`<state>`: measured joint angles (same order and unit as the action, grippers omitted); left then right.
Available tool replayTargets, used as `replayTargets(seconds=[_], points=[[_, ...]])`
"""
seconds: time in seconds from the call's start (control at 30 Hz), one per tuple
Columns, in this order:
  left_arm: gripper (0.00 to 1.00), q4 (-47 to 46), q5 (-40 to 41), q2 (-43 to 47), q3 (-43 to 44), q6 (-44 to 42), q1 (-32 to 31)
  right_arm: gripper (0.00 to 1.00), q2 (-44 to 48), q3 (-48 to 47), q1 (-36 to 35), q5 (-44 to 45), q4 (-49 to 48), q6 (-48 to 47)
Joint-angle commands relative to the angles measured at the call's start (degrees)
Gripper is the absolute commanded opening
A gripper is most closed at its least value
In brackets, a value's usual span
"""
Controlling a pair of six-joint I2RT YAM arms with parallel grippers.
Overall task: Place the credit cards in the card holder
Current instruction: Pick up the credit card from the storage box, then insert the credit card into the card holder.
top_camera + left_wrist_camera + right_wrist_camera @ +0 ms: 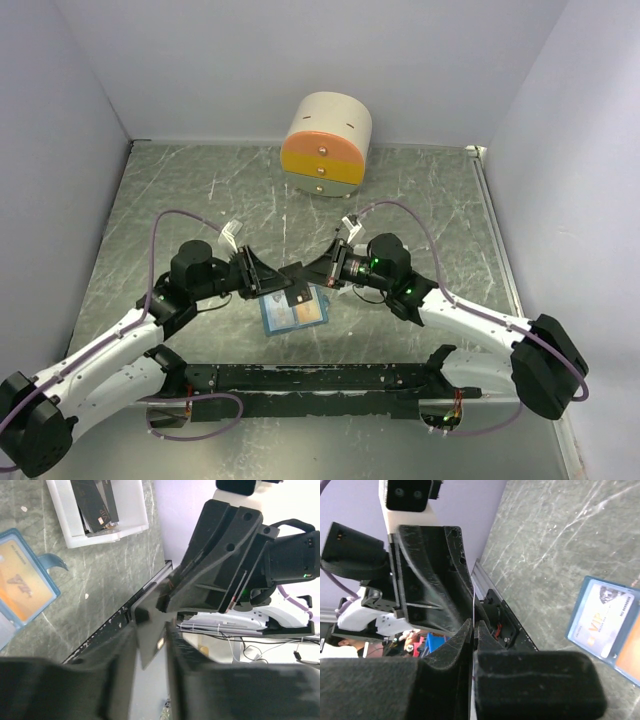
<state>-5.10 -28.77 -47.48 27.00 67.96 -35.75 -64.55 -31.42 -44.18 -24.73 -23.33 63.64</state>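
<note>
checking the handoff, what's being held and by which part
A dark card, pinched flat at one end by the right gripper; the left gripper flanks its other end, contact unclear.

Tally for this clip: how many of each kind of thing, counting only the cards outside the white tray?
Cards outside the white tray: 3 (orange card, VIP card, dark card)
Card holder: 1
White tray: 1
Round drawer box: 1
Total: 6
</note>
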Motion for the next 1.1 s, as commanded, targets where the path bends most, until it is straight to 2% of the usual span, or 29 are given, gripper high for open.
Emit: replayTargets(seconds=[0.0,0.1,0.13,0.27,0.4,0.5,0.73,0.9,1.07], points=[[0.25,-4.8,-1.2,0.1,-1.1,0.6,-0.3,0.0,-1.4,-0.4,-1.8,-0.5,-4.8,1.7],[0.11,-5.9,-1.0,0.9,-2.0,1.2,-0.3,0.01,-2.1,-0.3,-2.2,-0.5,-4.7,1.7],[0.08,-5.9,-0.9,1.3,-2.3,1.4,-0.3,0.04,-2.2,-0.2,-2.2,-0.4,-4.3,1.7],[0.07,-4.0,0.8,3.5,-3.0,1.1,-0.2,0.18,-0.7,-1.0,-2.2,2.3,1.3,-1.0],[0.07,0.7,3.3,5.2,-2.7,-1.1,-0.3,0.42,0.8,-3.6,-2.2,6.6,10.9,-6.0],[0.07,3.9,4.8,5.0,-2.6,-3.2,-0.3,0.52,1.3,-6.1,-2.1,12.0,19.1,-10.2],[0.07,20.3,12.3,0.0,2.7,-9.0,-0.3,0.62,-3.0,-12.3,-2.2,20.0,32.8,-19.0],[0.07,23.1,13.4,-2.6,4.2,-10.3,-0.3,0.62,-7.5,-15.7,-2.5,22.8,37.4,-23.2],[0.07,20.3,9.9,-6.9,4.1,-11.5,-0.2,0.6,-13.5,-18.7,-2.6,25.3,41.3,-26.9]])
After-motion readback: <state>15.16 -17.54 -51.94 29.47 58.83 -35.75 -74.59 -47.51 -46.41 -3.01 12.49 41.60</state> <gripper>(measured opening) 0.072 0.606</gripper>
